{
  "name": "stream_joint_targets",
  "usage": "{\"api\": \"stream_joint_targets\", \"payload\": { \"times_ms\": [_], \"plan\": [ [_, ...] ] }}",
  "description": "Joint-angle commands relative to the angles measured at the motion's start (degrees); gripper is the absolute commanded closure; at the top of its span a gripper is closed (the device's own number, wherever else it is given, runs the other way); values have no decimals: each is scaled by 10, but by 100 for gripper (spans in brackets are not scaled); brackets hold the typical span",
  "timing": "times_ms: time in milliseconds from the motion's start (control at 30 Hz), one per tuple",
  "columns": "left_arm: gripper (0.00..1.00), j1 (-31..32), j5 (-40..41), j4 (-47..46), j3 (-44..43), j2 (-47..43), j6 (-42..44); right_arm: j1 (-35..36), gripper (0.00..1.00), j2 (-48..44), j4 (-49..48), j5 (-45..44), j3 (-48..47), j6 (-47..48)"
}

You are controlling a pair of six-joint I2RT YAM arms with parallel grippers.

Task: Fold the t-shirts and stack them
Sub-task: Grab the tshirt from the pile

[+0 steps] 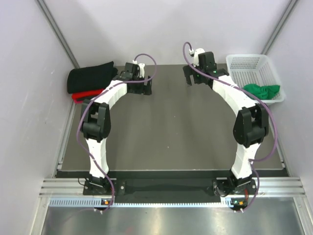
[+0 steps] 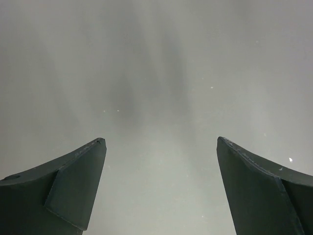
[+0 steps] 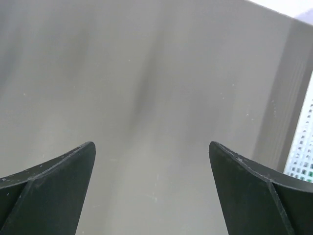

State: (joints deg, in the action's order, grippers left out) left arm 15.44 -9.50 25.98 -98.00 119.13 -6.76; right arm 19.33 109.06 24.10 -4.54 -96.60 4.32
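— How far along?
— Looks roughly two-thirds done: folded black t-shirt (image 1: 92,76) stacked on red t-shirt (image 1: 79,96), only an edge of the latter showing, far-left corner of the worktop (image 1: 171,127).
— Left to do?
— Green t-shirt (image 1: 262,91), crumpled inside the white basket (image 1: 247,62) at far right; needs folding and stacking.
— Hands?
— Both wide open and empty: left hand (image 1: 139,88), right hand (image 1: 194,80), hovering over bare worktop.

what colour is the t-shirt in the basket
The t-shirt is bright green, crumpled in the white mesh basket; clearest in the top external view.
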Motion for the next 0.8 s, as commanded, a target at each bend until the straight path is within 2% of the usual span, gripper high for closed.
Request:
{"api": "stream_joint_targets", "payload": {
  "times_ms": [0,67,100,200,233,300,333,433,500,600,767],
  "plan": [
    [1,3,50,-30,11,-33,14,-8,0,14,59,-13,-95,2],
    [1,3,41,-17,17,-41,45,-35,1,-12,64,2,-110,43],
    [1,3,12,-8,28,-49,81,-47,0,-28,45,2,-99,57],
    [2,3,-44,15,43,-54,105,-119,5,-43,31,37,-113,84],
    [2,6,-52,21,45,-54,109,-157,10,-39,38,36,-121,89],
    [3,10,-55,33,52,-57,119,-189,18,-24,56,44,-143,93],
    [4,15,-54,38,51,-59,128,-240,25,-17,76,45,-151,94],
    [6,21,-47,39,56,-70,149,-302,34,-8,96,75,-160,99],
    [6,22,-47,37,54,-72,149,-327,35,-9,98,84,-140,111],
    [7,26,-44,39,44,-72,144,-361,27,1,110,103,-119,129],
    [7,38,-37,43,34,-72,154,-392,30,34,159,160,-110,146]
  ]
}}
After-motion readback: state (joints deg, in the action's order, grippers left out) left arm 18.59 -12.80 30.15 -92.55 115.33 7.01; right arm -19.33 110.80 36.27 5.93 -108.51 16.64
